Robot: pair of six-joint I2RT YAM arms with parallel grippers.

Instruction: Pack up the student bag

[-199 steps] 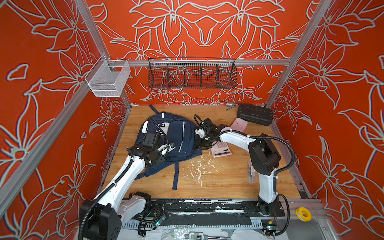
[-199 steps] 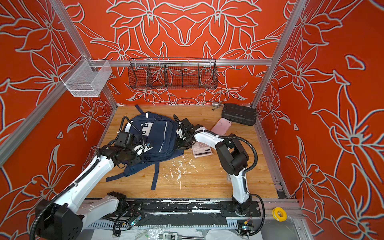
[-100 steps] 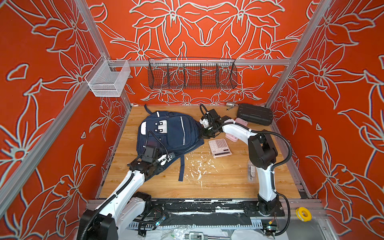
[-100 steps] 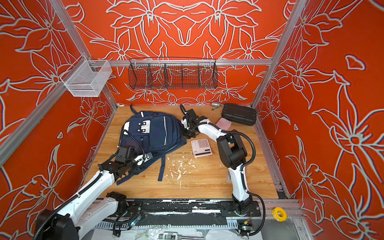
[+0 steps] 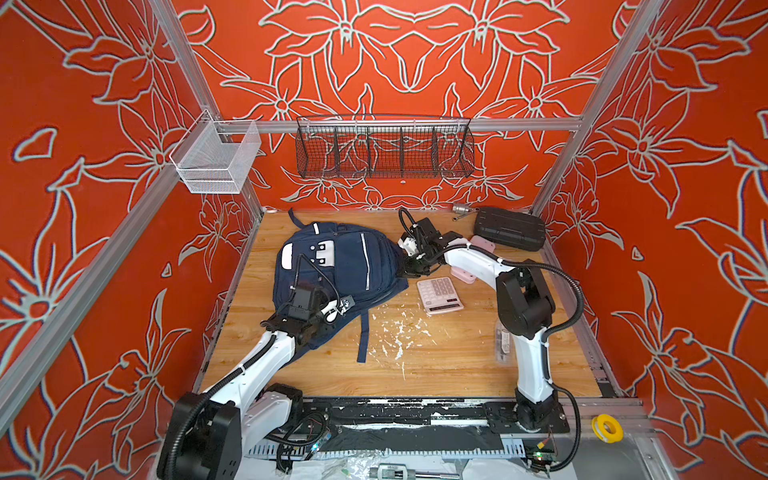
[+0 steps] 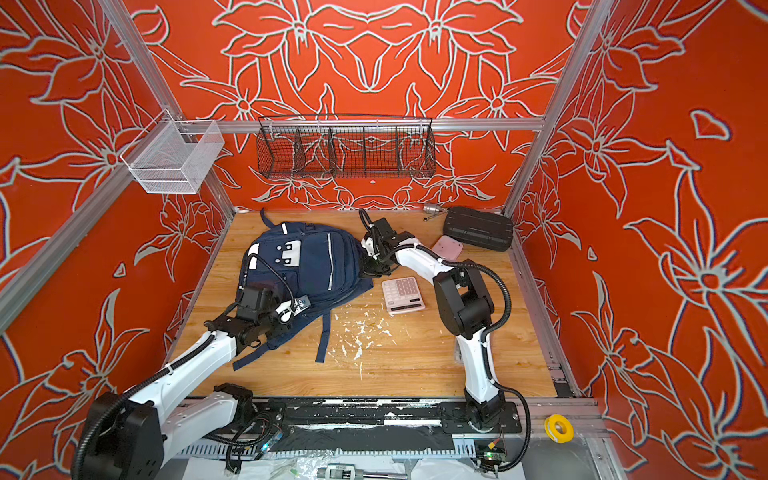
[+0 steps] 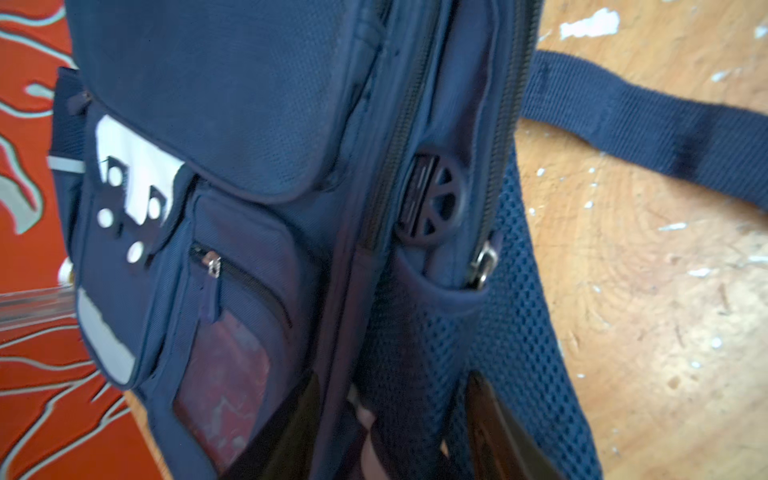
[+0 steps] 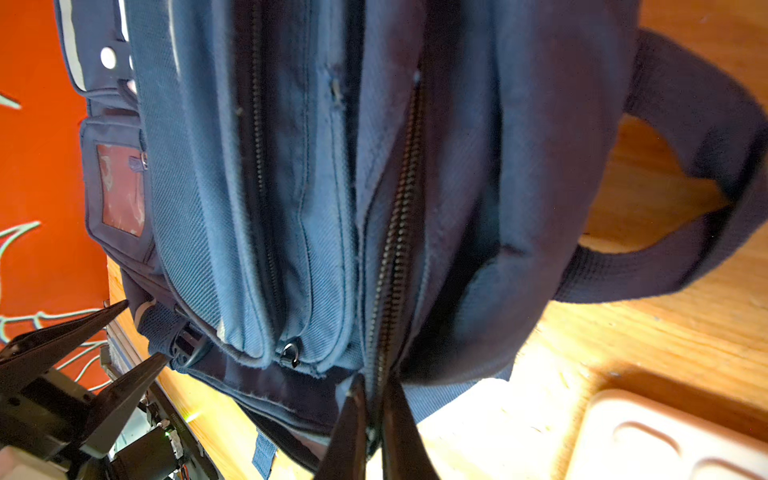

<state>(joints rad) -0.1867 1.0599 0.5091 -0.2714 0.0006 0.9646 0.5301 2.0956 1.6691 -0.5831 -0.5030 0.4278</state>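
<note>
The student bag is lying face up on the left half of the wooden counter, with one strap trailing toward the front edge. The right hand is reaching in at the bag's right side, its fingers pressed together on the end of the long zip. Whether they are pinching the pull itself or only the fabric beside it is hidden. The left hand is sitting at the bag's near corner with its fingers spread on either side of the mesh-backed edge, and it is not clearly bearing down on it. The zip teeth are looking meshed, so packing is probably waiting on this opening. The main risk is lying there: with a soft bag that is not firmly anchored, a pull along the zip is likely to be dragging the whole bag across the counter instead of running the slider. The thin pinch may also be slipping off, or loose cloth may be jamming in the teeth. The calculator is sitting just beside the bag's right edge, so a sliding bag could be shoving it.
</note>
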